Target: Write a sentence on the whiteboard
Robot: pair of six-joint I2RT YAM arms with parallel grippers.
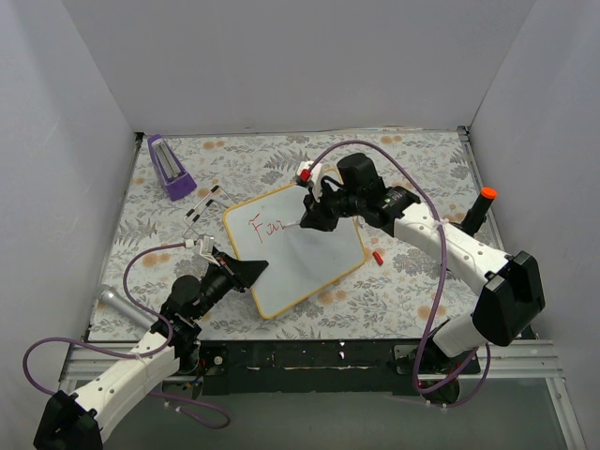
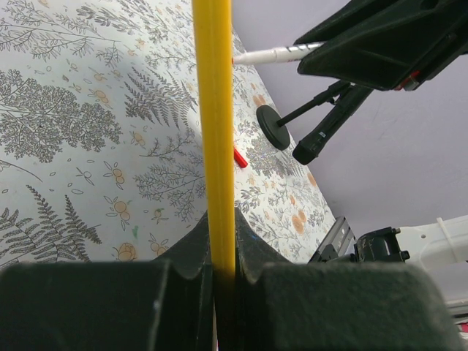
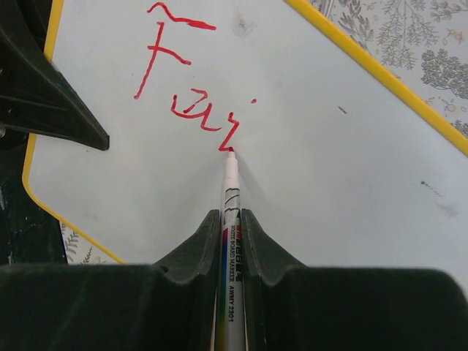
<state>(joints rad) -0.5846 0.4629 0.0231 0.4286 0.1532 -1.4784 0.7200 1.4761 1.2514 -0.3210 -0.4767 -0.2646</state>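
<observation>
The whiteboard (image 1: 300, 258) is held up and turned on the diagonal over the middle of a fern-and-flower patterned surface (image 1: 412, 178), with red lettering (image 3: 183, 95) reading roughly "Fai" begun near its far-left corner. The right jaws are pinched on a white marker (image 3: 230, 172), its red tip touching the board at the end of the last stroke. The left jaws are closed on the board's yellow frame (image 2: 213, 110) along its near-left edge. Most of the white face to the right of and below the letters is bare. A small red cap (image 1: 377, 256) lies on the surface just off the board's right edge. A purple block (image 1: 170, 167) stands well apart near the far-left corner, and two black-and-white strips (image 1: 203, 203) lie between it and the board. A black post with an orange top (image 1: 480, 208) rises at the right side. Plain white walls (image 1: 281, 56) close in the surface on the left, far and right sides, and a band of patterned cloth runs open between the board and the back wall
</observation>
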